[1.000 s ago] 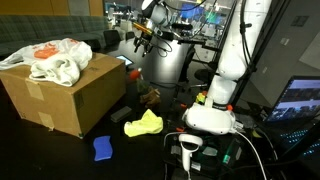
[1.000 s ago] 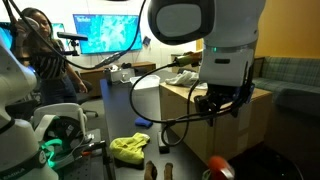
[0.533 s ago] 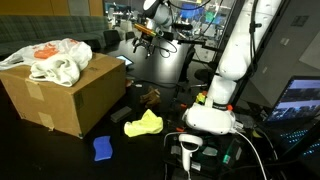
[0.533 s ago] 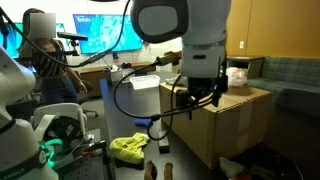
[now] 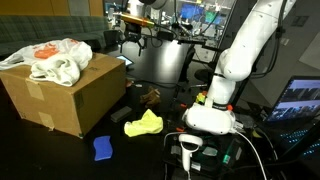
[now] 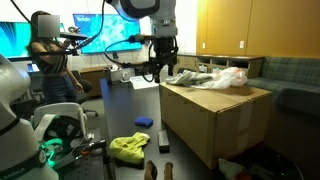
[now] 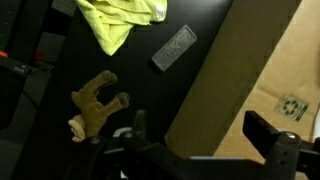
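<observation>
While the arm swung across to the box (image 5: 60,95), the gripper (image 6: 156,72) went wide open w/ nothing in it. Toy (image 7: 95,105) & cloth (image 7: 120,18) sit below, so nothing's held now.

Cardboard box (image 7: 265,60) partly beyond wrist-view edge
</observation>
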`<state>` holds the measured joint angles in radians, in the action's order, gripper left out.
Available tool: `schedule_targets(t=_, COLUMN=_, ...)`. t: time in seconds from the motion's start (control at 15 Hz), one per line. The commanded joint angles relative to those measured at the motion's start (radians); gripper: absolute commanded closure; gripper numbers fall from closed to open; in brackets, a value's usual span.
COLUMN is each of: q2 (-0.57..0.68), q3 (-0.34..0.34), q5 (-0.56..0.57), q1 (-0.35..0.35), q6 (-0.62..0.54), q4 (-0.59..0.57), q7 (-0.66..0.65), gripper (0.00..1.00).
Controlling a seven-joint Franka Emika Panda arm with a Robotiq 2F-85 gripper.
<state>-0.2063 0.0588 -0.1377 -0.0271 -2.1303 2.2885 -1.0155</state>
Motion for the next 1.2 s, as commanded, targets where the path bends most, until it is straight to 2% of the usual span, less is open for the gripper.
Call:
schedule_targets(t=0.0, q2=0.067, q3=0.093, q5=0.095, q1=0.068, q6=0.184, q4=-0.201, q7=-0.036, gripper=0.00)
schedule_targets(t=0.27, q2=0.193, q3=0.182, q5=0.217, q1=0.153, q6=0.352, q4=-0.438, q7=-0.020, gripper=0.00)
schedule_targets(t=0.53, q2=0.349, q3=0.212, q5=0.367, q1=0.234, q6=0.393, q4=-0.650, q7=0.056, gripper=0.00)
schedule_targets(t=0.8, q2=0.518, q3=0.188, q5=0.467, q1=0.304, q6=0.315, q4=-0.851, q7=0.169, gripper=0.00)
schedule_targets(t=1.13, q2=0.651, q3=0.140, q5=0.408, q1=0.327, q6=0.158, q4=-0.956, q7=0.307, gripper=0.00)
